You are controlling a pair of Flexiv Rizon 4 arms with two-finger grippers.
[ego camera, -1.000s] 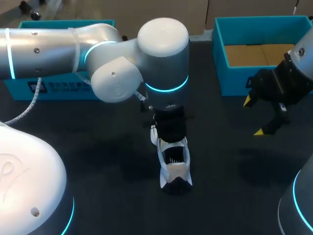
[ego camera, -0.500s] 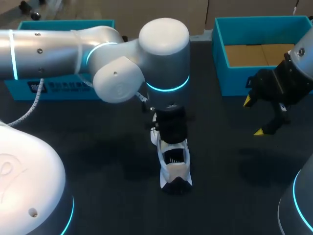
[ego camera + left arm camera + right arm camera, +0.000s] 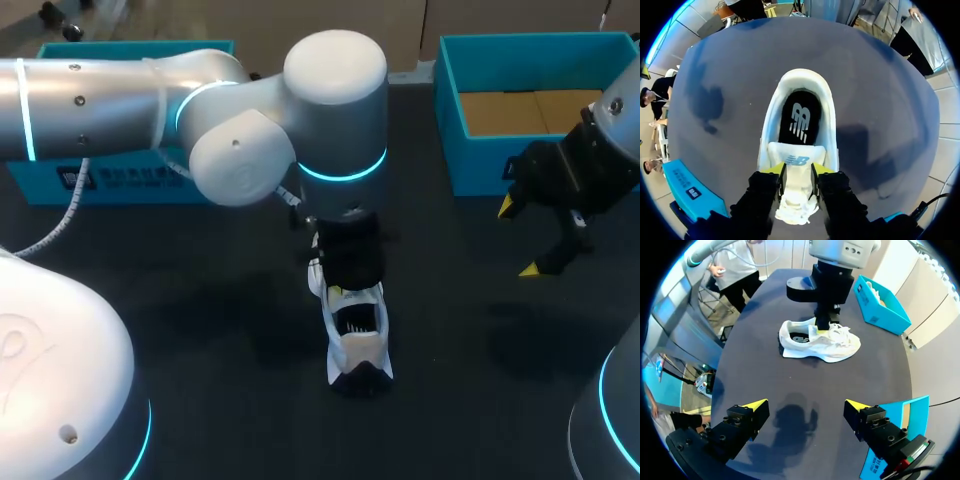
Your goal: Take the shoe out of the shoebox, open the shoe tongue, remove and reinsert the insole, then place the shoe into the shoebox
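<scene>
White shoe [image 3: 769, 120], black insole [image 3: 799, 119], tongue [image 3: 796, 161] pinched by left fingers [image 3: 773, 169]

A: Left arm [image 3: 120, 90] status?
B: In from 10 o'clock, wrist vertical at centre. The left gripper [image 3: 797, 170] is pinched on the tongue [image 3: 796, 156].
A: Right side?
B: Right gripper [image 3: 805, 407] hangs at 3 o'clock, fingers wide apart.

White shoe [image 3: 798, 150], black insole [image 3: 799, 117] (white logo printed there), on dark grey table [image 3: 200, 300]. Turquoise shoebox [image 3: 447, 120], brown inside. Yellow tips on black left gripper [image 3: 798, 170] and right gripper [image 3: 805, 405].
</scene>
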